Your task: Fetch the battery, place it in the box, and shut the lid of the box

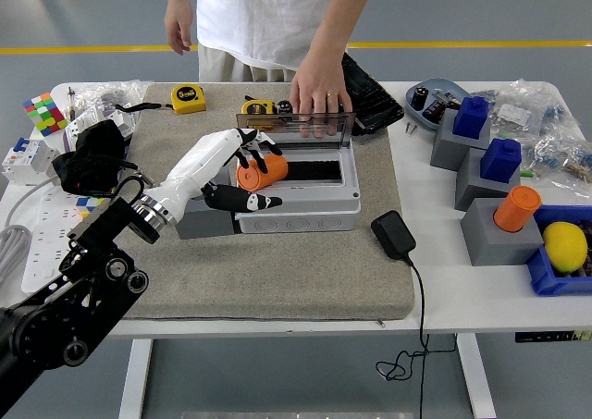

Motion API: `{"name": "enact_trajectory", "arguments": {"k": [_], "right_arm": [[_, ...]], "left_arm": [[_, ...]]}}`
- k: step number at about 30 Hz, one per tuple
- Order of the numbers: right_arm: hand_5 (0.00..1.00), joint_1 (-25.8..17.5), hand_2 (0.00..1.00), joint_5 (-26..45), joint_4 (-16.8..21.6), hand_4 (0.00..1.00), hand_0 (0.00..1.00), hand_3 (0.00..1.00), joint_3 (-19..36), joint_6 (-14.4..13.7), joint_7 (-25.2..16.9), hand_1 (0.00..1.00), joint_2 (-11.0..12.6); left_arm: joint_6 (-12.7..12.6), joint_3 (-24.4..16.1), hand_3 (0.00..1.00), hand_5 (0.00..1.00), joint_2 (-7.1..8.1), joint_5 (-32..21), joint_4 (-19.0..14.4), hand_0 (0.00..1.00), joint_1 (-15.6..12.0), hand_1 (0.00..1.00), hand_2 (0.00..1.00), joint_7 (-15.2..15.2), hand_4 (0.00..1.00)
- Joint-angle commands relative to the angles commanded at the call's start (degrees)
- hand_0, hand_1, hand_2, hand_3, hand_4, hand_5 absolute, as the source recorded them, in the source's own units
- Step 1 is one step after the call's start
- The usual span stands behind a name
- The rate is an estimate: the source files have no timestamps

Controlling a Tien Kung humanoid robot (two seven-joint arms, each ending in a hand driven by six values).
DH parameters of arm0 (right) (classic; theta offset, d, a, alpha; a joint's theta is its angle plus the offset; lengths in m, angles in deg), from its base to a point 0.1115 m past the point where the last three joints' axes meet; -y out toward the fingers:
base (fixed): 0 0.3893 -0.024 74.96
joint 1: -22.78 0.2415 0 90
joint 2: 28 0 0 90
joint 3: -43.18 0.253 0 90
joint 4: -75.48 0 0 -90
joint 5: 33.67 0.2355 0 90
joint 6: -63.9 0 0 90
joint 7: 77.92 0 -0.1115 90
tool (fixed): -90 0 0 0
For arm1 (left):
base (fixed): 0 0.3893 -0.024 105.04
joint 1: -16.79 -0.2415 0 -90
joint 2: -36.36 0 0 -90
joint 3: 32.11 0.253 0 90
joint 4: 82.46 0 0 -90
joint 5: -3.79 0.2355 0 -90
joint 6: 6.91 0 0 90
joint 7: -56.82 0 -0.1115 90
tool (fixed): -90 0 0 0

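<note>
The left hand [222,165] sits by the box [296,192], fingers [259,144] partly curled and empty. The orange battery [260,172] lies inside. A person's hand [319,95] holds the lid [294,123] up.

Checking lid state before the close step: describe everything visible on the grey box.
The grey box is a rectangular, plastic-looking enclosure sitting flat on the grey mat. Its clear lid stands open at the far edge, held by a person's hand. An orange cylinder lies in the left of its opening. The robot's left hand, fingers partly curled, is at the box's left end.
</note>
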Motion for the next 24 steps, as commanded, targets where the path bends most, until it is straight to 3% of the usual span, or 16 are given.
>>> {"name": "enact_trajectory", "arguments": {"k": [11,24], "right_arm": [[0.678,-0.06,0.752,0.48,0.00,0.998,0.795,0.784,-0.56,-0.11,-0.29,0.759,-0.01],[0.677,0.05,0.752,1.16,0.00,0.998,0.796,0.783,-1.26,-0.14,-0.58,0.758,-0.07]], "left_arm": [[0.09,1.90,0.568,0.202,-0.93,0.01,1.75,0.352,0.51,0.511,0.425,-0.24,0.998],[0.04,4.67,0.566,0.227,-4.70,-1.52,2.06,0.354,1.29,0.510,0.446,0.43,0.998]]}}
